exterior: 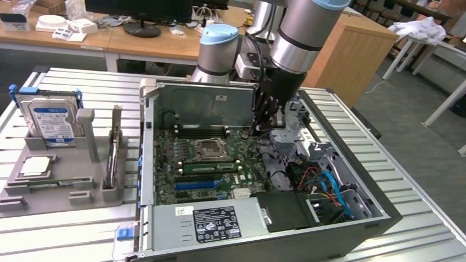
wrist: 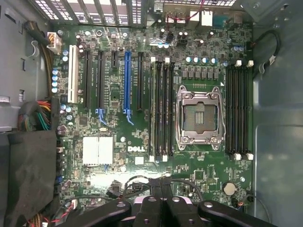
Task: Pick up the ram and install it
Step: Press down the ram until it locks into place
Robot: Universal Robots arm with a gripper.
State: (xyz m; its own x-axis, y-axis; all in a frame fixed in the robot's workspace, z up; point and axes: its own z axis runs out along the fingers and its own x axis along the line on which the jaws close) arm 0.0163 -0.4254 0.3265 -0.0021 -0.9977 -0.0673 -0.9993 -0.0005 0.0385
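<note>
Ram, a long thin green circuit-board stick (exterior: pixel 209 167), lay along a memory slot beside the silver processor socket (exterior: pixel 211 148). The arm reached steeply down into the open grey computer case (exterior: pixel 211 101). Its black end effector (exterior: pixel 263 128) was fully closed, with nothing seen between the fingers.

The silver-grey jointed robot arm with pale blue joint caps (exterior: pixel 295 38) enters the exterior view from twelve o'clock and descends steeply. Its black two-fingered gripper (exterior: pixel 261 126) points toward six o'clock, fingers (wrist: pixel 151 208) pressed together.
</note>
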